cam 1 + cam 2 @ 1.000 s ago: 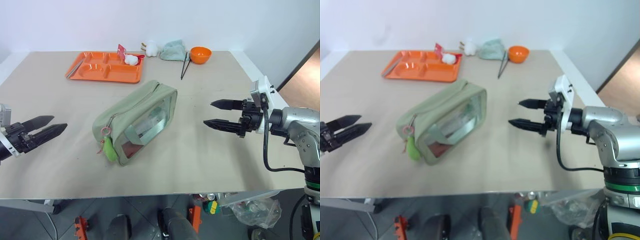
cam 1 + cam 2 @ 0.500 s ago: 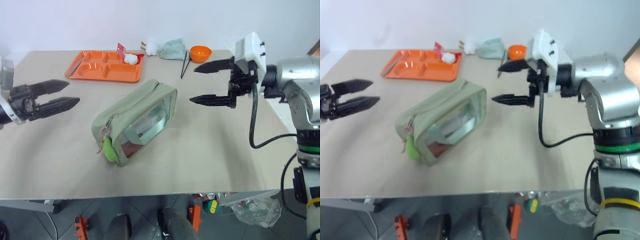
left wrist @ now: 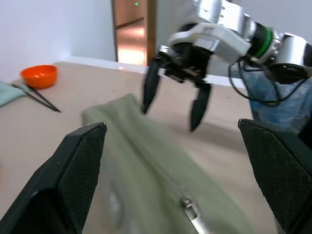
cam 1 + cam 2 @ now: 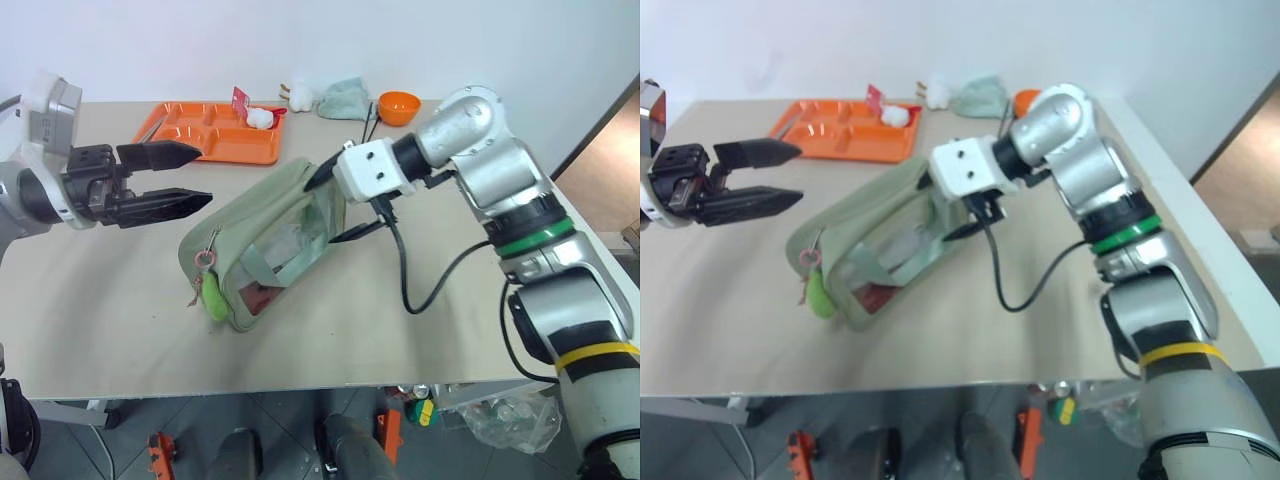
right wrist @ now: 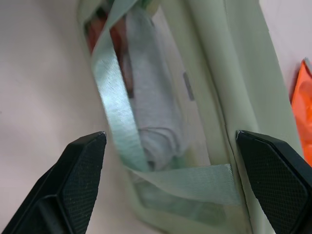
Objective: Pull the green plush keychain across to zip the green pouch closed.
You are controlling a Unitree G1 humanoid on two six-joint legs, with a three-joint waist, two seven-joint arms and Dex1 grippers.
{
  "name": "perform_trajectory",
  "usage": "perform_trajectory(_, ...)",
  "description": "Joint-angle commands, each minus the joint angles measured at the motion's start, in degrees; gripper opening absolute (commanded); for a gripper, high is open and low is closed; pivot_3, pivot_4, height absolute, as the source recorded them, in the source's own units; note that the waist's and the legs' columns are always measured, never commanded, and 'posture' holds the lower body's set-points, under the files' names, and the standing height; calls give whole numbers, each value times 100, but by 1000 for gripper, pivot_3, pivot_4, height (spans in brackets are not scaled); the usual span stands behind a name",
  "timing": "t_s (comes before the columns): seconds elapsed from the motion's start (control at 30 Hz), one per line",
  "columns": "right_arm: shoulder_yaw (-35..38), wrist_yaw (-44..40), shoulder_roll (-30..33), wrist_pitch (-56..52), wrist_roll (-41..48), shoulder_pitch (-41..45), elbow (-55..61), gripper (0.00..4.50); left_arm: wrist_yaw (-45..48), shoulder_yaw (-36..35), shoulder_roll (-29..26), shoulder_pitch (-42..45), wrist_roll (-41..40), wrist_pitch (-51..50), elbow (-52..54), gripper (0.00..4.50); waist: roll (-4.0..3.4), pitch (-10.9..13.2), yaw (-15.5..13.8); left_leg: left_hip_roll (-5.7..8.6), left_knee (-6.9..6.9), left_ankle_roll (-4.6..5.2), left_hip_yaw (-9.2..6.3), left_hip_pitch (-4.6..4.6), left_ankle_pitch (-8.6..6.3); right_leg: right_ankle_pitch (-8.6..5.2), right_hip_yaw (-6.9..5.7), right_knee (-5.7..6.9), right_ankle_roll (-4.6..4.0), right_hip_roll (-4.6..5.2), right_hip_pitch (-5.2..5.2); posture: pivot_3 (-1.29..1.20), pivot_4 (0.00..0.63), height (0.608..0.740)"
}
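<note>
**Arm and gripper pose**

Left gripper [image 4: 180, 175]: raised at the robot's left, fingers level, pointing right, spread apart, holding nothing. Right arm: bent across toward centre. Right gripper [image 3: 175, 100]: angled downward and leftward, fingers spread wide, the pouch's far end between them.

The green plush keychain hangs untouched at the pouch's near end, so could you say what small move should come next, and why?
Probably lower the open right tool onto the boxy sage-green fabric pouch to steady its far end; the open left tool hovers apart from the lime-green fuzzy keychain.

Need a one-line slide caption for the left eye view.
Open right gripper straddles the far end of the green pouch; open left gripper hovers apart; plush keychain hangs at the near end.
</note>
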State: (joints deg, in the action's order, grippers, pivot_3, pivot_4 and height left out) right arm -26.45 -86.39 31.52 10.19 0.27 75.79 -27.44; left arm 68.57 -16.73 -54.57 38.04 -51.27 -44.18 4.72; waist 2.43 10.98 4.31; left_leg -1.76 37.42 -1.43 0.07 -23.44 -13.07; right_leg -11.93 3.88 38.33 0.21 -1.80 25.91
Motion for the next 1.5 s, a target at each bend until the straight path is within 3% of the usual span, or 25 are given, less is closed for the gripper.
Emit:
perform_trajectory(0.03, 182, -273, -157, 293, 70, 345, -275, 4410, -137, -260, -22, -95, -177, -71, 282, 4488, 0, 0, -5, 0, 0, 0, -1, 1, 0, -1, 0, 2, -1, 0, -1, 0, 150, 740)
perform_trajectory(0.3, 241, -516, -90, 479, 85, 508, -639, 4410, -423, -460, 41, -220, -415, -169, 383, 4488, 0, 0, -9, 3, 9, -7, 1, 6, 4, -1, 2, 26, -1, 5, 0, 0, 150, 740)
perform_trajectory(0.53, -86, -611, 483, 61, 888, 800, -550, 4410, -436, -453, 15, -195, -400, -132, 284, 4488, 0, 0, -11, 8, 11, -12, -2, 10, 8, -7, 1, 42, -6, 6, 2, 0, 150, 740)
perform_trajectory(0.93, 27, -467, -403, 466, 317, 1005, -1331, 4410, -405, -329, 73, -93, -304, -119, 263, 4488, 0, 0, 26, -3, 10, -12, -11, 24, 12, -11, -4, 75, -30, -13, 6, 0, 150, 740)
perform_trajectory(1.03, 44, -525, -556, 567, 188, 972, -1492, 3656, -426, -384, 54, -141, -343, -147, 326, 4500, 0, 0, 18, 1, 10, -14, -9, 21, 12, -13, -3, 74, -27, -6, 6, 0, 150, 740)
perform_trajectory(1.07, 42, -544, -585, 600, 151, 947, -1528, 3160, -434, -410, 50, -170, -358, -154, 352, 4500, 0, 0, 16, 2, 10, -14, -9, 19, 12, -14, -3, 73, -25, -2, 6, 0, 150, 740)
perform_trajectory(1.37, -63, -611, -626, 618, 220, 761, -1637, 204, -605, -577, 91, -311, -495, -179, 520, 4500, 0, 0, 13, 7, 10, -14, -9, 16, 12, -17, -4, 72, -21, 9, 6, 0, 150, 740)
perform_trajectory(1.5, -46, -611, -690, 652, 142, 657, -1686, 56, -673, -607, 95, -347, -548, -182, 565, 4500, 0, 0, 14, 3, 10, -14, -11, 20, 12, -15, -5, 73, -23, 5, 5, 0, 150, 740)
